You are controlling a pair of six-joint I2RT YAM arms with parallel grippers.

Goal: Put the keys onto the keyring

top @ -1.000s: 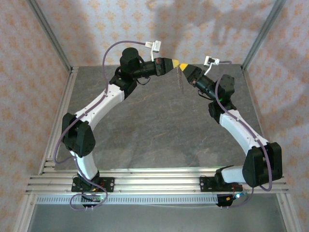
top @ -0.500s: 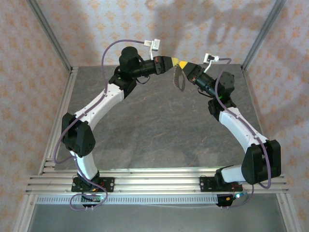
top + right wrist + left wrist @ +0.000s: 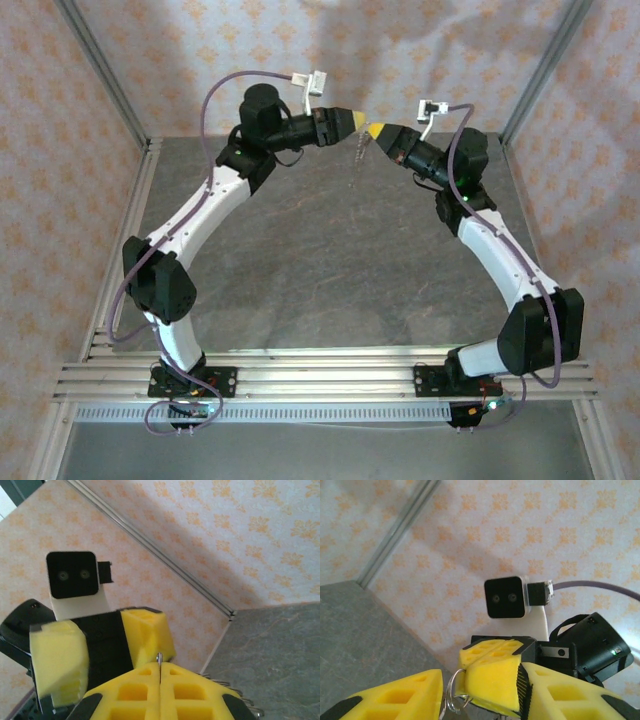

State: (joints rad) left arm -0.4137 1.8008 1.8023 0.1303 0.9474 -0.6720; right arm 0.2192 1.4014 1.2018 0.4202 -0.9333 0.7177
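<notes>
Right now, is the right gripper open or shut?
Shut. In the right wrist view, the right gripper has its yellow fingers pressed together, pinching a thin metal piece whose tip pokes out.

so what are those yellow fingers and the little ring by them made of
Yellow fingers: matte, with moulded square pockets, so probably plastic or firm foam; can't tell which. Keyring: thin silvery wire loops catching bright glints, most likely metal.

Arms raised, tips meeting; left end effector parted, right end effector clamped.
</notes>
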